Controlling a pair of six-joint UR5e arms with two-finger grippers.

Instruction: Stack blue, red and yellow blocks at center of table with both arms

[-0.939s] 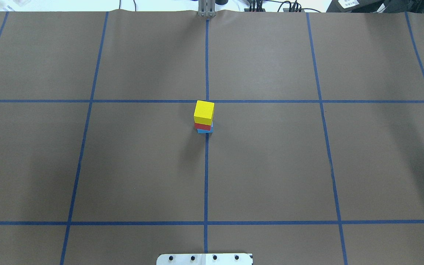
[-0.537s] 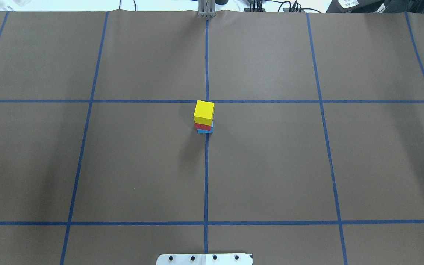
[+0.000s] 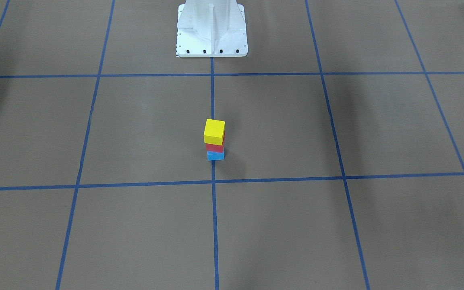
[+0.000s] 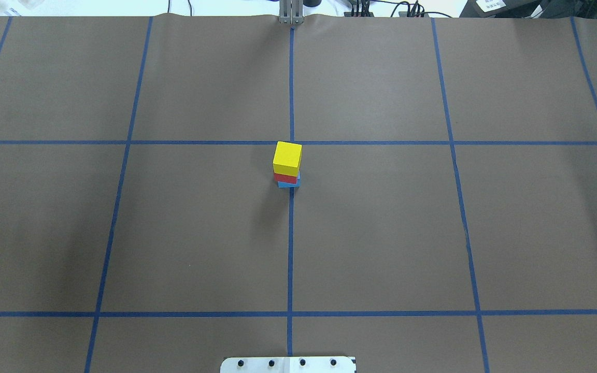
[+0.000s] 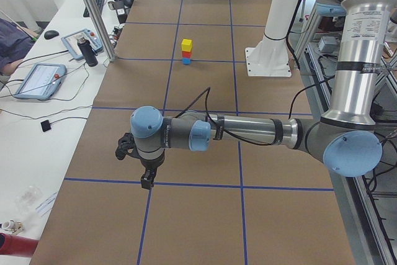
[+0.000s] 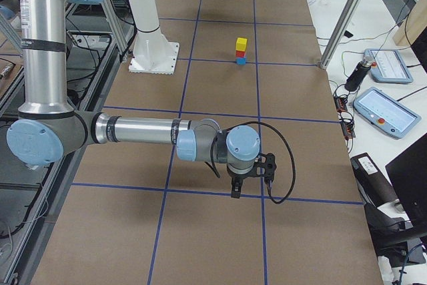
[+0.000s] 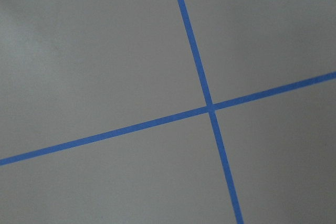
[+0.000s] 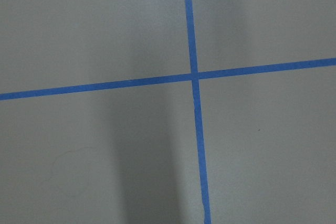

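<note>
Table [image 4: 381, 233], brown-grey w/ a grid of blue tape lines [image 4: 290, 248]. Three cubes stand in one upright stack near the middle: blue block [image 3: 215, 156] at the bottom, red block [image 3: 214, 147] on it, yellow block [image 3: 214, 131] on top. The stack's base sits on the centre tape line, near a crossing line & on the robot's side of it. From overhead, blue pokes out a little past red on one side. Nothing touches the stack.

White pedestal [image 3: 212, 28] stands well apart from it, at the robot's edge.

Left arm [image 5: 248, 130] stretches low over the table's left end; left gripper [image 5: 147, 182] points down, far from the stack. Right arm [image 6: 140, 130] does likewise at the opp. end w/ right gripper [image 6: 235, 193]. Can't tell whether either gripper's jaws are apart or together: they show only in side views. Both wrist cams show just bare table & a tape crossing.
</note>
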